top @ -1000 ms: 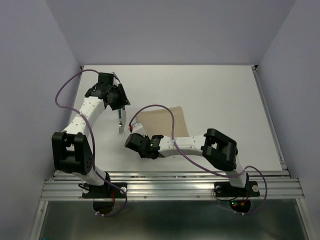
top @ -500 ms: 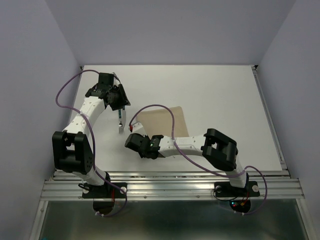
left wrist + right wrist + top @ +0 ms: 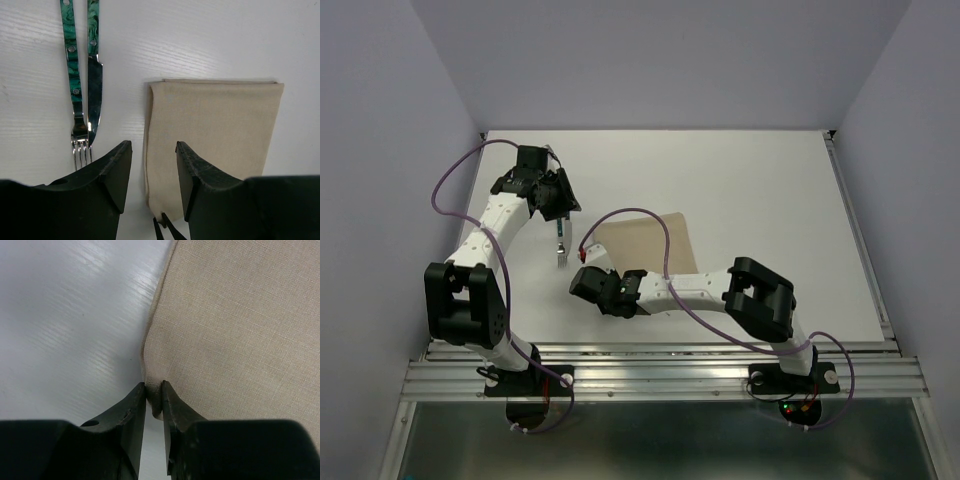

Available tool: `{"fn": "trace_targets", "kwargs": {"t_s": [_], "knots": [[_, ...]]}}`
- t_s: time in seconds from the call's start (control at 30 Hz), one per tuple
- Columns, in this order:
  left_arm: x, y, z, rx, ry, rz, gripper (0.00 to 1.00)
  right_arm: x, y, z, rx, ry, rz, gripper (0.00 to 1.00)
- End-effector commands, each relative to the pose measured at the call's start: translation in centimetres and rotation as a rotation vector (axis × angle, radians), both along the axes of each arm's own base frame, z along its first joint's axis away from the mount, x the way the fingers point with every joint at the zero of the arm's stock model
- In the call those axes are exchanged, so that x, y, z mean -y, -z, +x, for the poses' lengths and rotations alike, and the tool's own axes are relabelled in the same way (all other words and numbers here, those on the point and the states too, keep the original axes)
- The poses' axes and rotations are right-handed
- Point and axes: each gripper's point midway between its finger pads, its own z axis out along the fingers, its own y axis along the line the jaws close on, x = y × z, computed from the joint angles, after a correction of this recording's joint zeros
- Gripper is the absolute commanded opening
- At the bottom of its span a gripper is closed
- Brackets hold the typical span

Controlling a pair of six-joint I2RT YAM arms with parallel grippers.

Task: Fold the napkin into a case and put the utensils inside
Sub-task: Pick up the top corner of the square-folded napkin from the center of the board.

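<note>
The beige napkin (image 3: 645,245) lies on the white table folded into a flat oblong (image 3: 215,130). My right gripper (image 3: 585,260) is shut on its near-left corner; in the right wrist view the cloth (image 3: 240,315) bunches between the closed jaws (image 3: 154,400). The utensils (image 3: 561,240), a fork (image 3: 74,75) and a knife (image 3: 94,80) with dark green handles, lie side by side left of the napkin. My left gripper (image 3: 563,205) hovers near them, open and empty (image 3: 152,170).
A purple cable (image 3: 650,225) from the right arm arches over the napkin. The white table (image 3: 760,190) ends at a metal rail (image 3: 660,350) near the arm bases, with pale walls on the other three sides.
</note>
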Motion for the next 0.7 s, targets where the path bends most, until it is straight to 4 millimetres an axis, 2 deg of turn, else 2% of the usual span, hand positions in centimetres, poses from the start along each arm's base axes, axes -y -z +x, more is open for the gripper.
{"fn": "trace_targets", "kwargs": {"t_s": [0.0,0.1,0.17,0.2,0.27,0.4,0.43,0.5,0.67], "knots": [[0.02,-0.45,0.3,0.022,0.017,0.0,0.51,-0.89,-4.51,1.1,0.067,0.047,0.096,0.24],[0.06,-0.57,0.4,0.025,0.018,-0.001,0.51,-0.83,-4.77,1.16,0.071,0.05,0.1,0.25],[0.09,-0.52,0.36,0.023,0.018,-0.003,0.51,-0.75,-4.88,1.15,0.072,0.052,0.102,0.31],[0.09,-0.47,0.4,0.022,0.019,-0.002,0.51,-0.72,-4.97,1.2,0.076,0.053,0.102,0.39],[0.08,-0.47,0.4,0.022,0.02,-0.001,0.51,-0.7,-4.99,1.24,0.078,0.056,0.102,0.41],[0.11,-0.57,0.43,0.023,0.021,-0.002,0.51,-0.79,-4.87,1.28,0.078,0.054,0.098,0.29],[0.08,-0.45,0.41,0.021,0.02,-0.001,0.51,-0.76,-4.71,1.27,0.077,0.053,0.094,0.22],[0.07,-0.39,0.38,0.019,0.021,0.0,0.51,-0.84,-4.77,1.26,0.076,0.054,0.098,0.15],[0.04,-0.45,0.33,0.023,0.02,0.001,0.51,-0.77,-4.47,1.16,0.07,0.051,0.092,0.1]]}}
